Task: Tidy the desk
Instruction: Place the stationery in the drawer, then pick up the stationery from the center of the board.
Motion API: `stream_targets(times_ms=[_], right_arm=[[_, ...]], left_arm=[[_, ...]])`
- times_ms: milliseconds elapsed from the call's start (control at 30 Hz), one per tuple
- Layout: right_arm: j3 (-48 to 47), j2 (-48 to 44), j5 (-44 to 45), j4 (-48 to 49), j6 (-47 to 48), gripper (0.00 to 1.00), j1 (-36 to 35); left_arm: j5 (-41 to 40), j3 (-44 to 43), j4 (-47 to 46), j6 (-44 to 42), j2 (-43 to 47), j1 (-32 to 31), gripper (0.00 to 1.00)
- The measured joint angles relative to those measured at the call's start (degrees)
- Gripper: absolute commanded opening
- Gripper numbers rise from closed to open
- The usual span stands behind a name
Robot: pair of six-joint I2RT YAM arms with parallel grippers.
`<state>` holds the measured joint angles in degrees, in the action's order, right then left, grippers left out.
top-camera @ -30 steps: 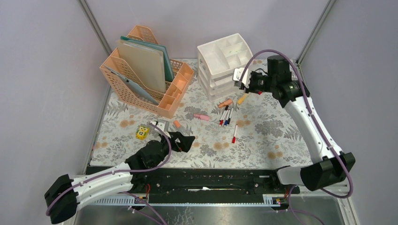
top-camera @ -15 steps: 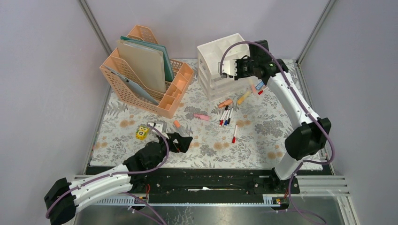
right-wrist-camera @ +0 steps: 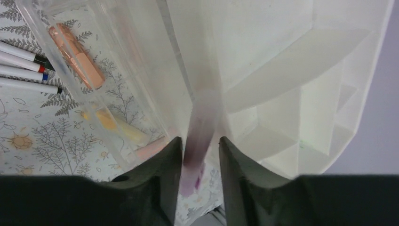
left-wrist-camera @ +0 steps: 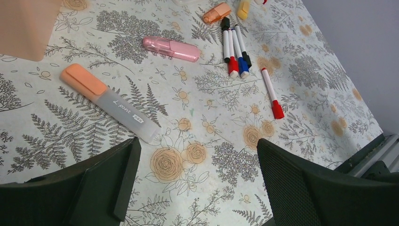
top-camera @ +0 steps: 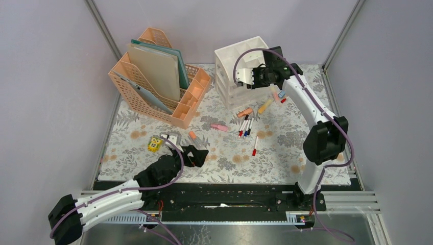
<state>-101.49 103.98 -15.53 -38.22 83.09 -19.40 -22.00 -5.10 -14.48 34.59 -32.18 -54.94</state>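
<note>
Desk (top-camera: 286, 153): pens (top-camera: 246, 126) scattered.
Right tool (right-wrist-camera: 201, 143): round pink pen (right-wrist-camera: 203, 110) above drawer unit (right-wrist-camera: 282, 70), grip unclear.
Left tool (left-wrist-camera: 197, 143): apart.
Next: we release it.

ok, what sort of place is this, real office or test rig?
Probably a lab test cell, not an office: bare walls and metal posts box it in, a left arm and right arm sit on a rail, and the desk carries a file rack, drawer unit and pens.
</note>
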Motion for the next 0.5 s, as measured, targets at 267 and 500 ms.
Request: stream_targets(times_ms=[267, 500], right_arm=[[-0.8, 1.6, 1.1, 0.0, -2.3, 0.66, 0.0], [4.2, -2.4, -1.6, 2.1, -8.5, 0.75, 0.0]], left_arm=[[0.1, 0.0, 0.4, 0.3, 0.2, 0.1, 0.99], [0.5, 0.0, 0.3, 1.6, 0.3, 0.3, 0.99]])
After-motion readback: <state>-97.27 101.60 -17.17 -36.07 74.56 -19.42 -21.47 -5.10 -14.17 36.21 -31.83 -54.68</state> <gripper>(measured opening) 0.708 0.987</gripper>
